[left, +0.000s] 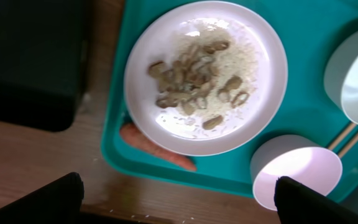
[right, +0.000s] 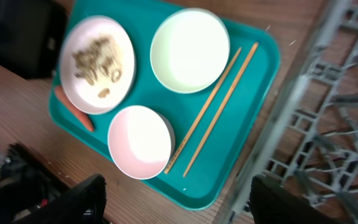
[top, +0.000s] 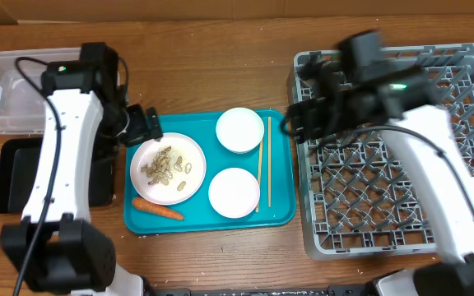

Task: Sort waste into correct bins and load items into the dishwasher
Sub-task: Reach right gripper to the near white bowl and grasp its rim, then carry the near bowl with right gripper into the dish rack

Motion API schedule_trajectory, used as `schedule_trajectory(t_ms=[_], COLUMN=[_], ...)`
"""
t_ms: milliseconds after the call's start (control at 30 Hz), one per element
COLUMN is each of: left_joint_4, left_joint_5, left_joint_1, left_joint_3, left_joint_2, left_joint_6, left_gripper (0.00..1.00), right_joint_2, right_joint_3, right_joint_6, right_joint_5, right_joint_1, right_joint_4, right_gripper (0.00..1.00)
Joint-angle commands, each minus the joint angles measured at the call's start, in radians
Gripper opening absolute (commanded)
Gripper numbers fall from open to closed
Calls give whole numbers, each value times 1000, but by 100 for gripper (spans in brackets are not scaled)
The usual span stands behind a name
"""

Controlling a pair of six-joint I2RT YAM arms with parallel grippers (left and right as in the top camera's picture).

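Far left of the teal tray [top: 279, 215], two bins sit on the desk [top: 220, 74]: one clear plastic tub [top: 6, 86] at the back and one flat black tray [top: 13, 177] in front of it, nearer the teal tray.

My left gripper [left: 182, 200] hangs over the teal tray's left edge, above the plate. Its fingers [left: 39, 198] are spread wide with nothing between them.

On the left half of the teal tray lies one white round plate [top: 168, 168], carrying a heap of tan peanut shells [top: 164, 164] over a thin scatter of white rice [left: 244, 59]. One small orange carrot [top: 158, 210] lies at the plate's front edge, in the tray's front left corner, partly tucked under the rim.

Right of the plate stand two white bowls, one at the back [top: 239, 130] and one at the front [top: 234, 192]. Both look bare inside. Just right of the bowls lie two wooden chopsticks [top: 263, 160], side by side along the tray's right side.

My right gripper [right: 194, 202] hovers just past the teal tray's right edge, its fingers set well apart and holding nothing.

Right of the teal tray stands one grey dish rack [top: 385, 205].
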Motion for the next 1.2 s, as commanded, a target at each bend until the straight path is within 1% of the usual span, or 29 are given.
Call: schedule_trajectory(t_ms=[0,200,400,733,833,900,933,1000,1033,1067,1100,1167], left_joint_4=[-39,-85,-84,-55,-51,-48,-47,-44,-41,-37,-32,-20], left_joint_5=[-122,-138,-137,-137,-137,-137,-137,-137,-137,-137,-137,-137], left_joint_1=[42,87,95,95,95,95,95,95,95,95,95,95], left_joint_3=[15,15,15,15,15,15,15,15,15,15,15,15], left_joint_2=[-124,-212,-216,-216,-216,-216,-216,-216,-216,-216,-216,-216], left_joint_6=[-86,-98,-100,-102,-102,-102,-102,-102,-102,-102,-101,-101], left_gripper=[100,100,100,100,100,100,100,100,100,100,100,100], right_joint_2=[91,237,320,327,327,327,327,327,327,327,327,326], right_joint_3=[8,-5,-63,-229,-258,-272,-275,-275,-275,-275,-275,-274], right_joint_6=[77,117,145,194,211,232,249,292,307,316,317,317], right_joint_5=[152,161,158,126,127,130,144,189,206,214,212,213], right_joint_1=[93,171,203,279,299,309,311,311,311,310,309,310], right_joint_4=[7,22,29,159,191,207,214,219,223,225,232,242], right_gripper=[73,61,60,58,54,48,44,28,17,9,4,4])
